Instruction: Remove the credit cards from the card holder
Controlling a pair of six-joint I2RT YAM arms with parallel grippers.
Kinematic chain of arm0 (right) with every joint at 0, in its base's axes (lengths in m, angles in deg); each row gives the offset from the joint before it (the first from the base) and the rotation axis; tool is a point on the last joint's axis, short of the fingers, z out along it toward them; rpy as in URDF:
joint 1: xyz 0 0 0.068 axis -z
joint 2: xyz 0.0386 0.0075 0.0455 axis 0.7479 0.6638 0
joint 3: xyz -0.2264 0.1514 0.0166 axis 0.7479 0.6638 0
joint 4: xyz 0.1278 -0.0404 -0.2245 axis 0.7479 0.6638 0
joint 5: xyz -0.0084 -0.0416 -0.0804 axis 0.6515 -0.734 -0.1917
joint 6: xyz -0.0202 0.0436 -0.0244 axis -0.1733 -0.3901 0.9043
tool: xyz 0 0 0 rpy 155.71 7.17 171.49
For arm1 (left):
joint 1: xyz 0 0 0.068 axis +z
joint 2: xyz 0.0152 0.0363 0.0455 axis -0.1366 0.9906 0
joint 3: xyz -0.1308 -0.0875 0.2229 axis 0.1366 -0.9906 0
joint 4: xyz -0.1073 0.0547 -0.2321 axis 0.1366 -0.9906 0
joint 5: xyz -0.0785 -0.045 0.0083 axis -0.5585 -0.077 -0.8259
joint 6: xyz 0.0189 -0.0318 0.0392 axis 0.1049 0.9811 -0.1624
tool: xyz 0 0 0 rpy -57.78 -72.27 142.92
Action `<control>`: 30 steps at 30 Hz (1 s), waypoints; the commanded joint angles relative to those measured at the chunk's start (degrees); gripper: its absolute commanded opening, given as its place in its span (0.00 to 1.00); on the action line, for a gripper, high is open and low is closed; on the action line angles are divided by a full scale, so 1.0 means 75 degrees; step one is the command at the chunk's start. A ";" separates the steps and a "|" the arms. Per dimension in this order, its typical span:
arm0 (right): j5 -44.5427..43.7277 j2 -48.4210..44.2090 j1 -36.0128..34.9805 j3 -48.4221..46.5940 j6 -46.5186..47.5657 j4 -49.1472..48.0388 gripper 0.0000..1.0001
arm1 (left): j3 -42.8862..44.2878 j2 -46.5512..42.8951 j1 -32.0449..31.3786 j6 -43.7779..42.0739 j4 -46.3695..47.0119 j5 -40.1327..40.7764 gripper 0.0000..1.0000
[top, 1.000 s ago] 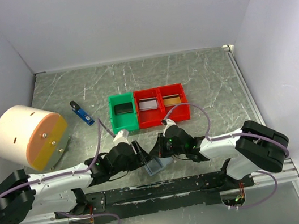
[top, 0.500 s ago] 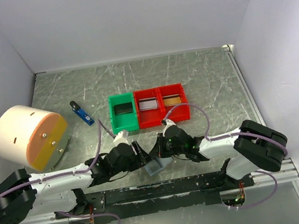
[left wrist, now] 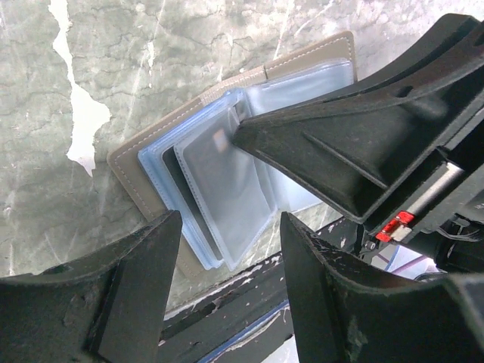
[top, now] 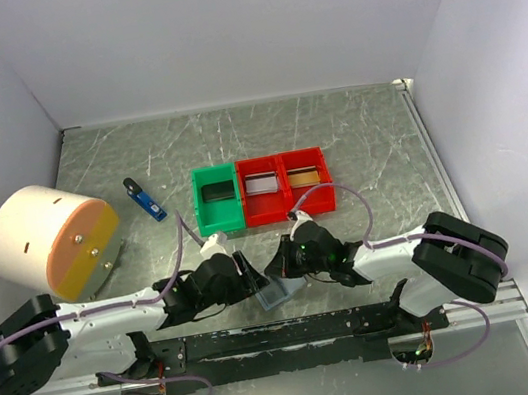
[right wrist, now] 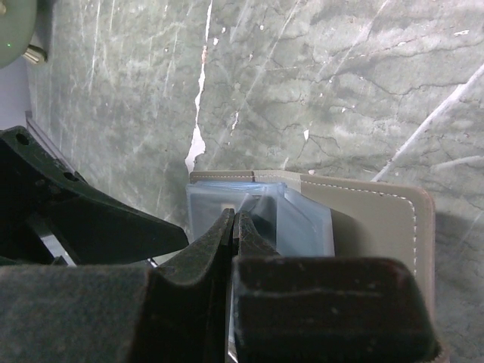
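Observation:
The card holder (top: 274, 294) lies open at the table's near edge, grey with clear blue sleeves. In the left wrist view its sleeves (left wrist: 227, 189) fan up and a dark card (left wrist: 175, 198) shows in one. My left gripper (left wrist: 231, 253) is open and empty, its jaws standing over the holder's near edge; it also shows in the top view (top: 252, 278). My right gripper (right wrist: 233, 221) is shut, its tips pinching a sleeve edge of the holder (right wrist: 363, 219); it comes in from the right in the top view (top: 279, 270).
A green tray (top: 201, 206) and two red trays (top: 247, 200) (top: 327, 183) stand in a row beyond the grippers; the red ones each hold a card. A blue-and-black gadget (top: 145, 200) and a white-and-orange drum (top: 48, 242) are at the left. A black rail (top: 297, 332) runs along the near edge.
The left gripper has shifted slightly toward the near edge. The right gripper stays shut at the holder's sleeves. The holder has barely moved.

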 commanded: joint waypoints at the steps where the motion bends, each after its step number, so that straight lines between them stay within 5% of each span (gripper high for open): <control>1: 0.0086 -0.0215 0.0069 0.0147 -0.0085 -0.0290 0.00 | 0.0161 0.0117 -0.0051 -0.0026 0.0267 0.0071 0.66; 18: 0.0446 -0.0159 0.0200 0.0372 -0.0243 -0.0823 0.00 | -0.0040 0.0438 -0.0125 -0.0128 0.1231 -0.0125 0.63; 30: 0.0424 -0.0224 0.0222 0.0362 -0.0192 -0.0665 0.00 | -0.0107 0.0546 -0.0179 0.0109 0.1365 -0.0032 0.42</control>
